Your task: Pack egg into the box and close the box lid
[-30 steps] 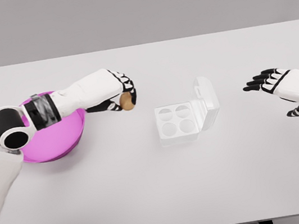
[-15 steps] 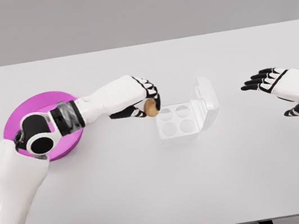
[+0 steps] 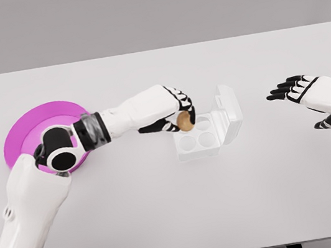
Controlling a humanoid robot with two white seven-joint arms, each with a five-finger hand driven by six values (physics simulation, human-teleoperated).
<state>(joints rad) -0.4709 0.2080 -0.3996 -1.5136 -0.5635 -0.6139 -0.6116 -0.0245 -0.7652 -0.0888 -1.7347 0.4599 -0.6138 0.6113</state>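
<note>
Egg [image 3: 184, 121], brown, is sitting pinched in the fingertips of the left hand [image 3: 175, 113], hanging right over the far-left cup of the box [image 3: 200, 135]; whether it is touching the cup rim cannot be told. Left hand is curling black fingers [image 3: 182, 101] around the egg from the left and from above, thumb underneath on the near side. Box is lying near the middle of the bench [image 3: 179, 210], a white tray with four round cups, and the three cups not under the egg are showing nothing inside. Lid [image 3: 229, 111] is standing open, tilting up off the tray's right edge. Left arm is reaching in from the lower left, crossing over a magenta bowl [image 3: 28, 130] that is sitting on the bench's left side, well apart from the box. Right hand [image 3: 304, 92] is hovering at the right side of the bench, well clear of the lid, fingers spread and pointing left, gripping nothing. Bench is plain white, with a grey wall behind its far edge.
</note>
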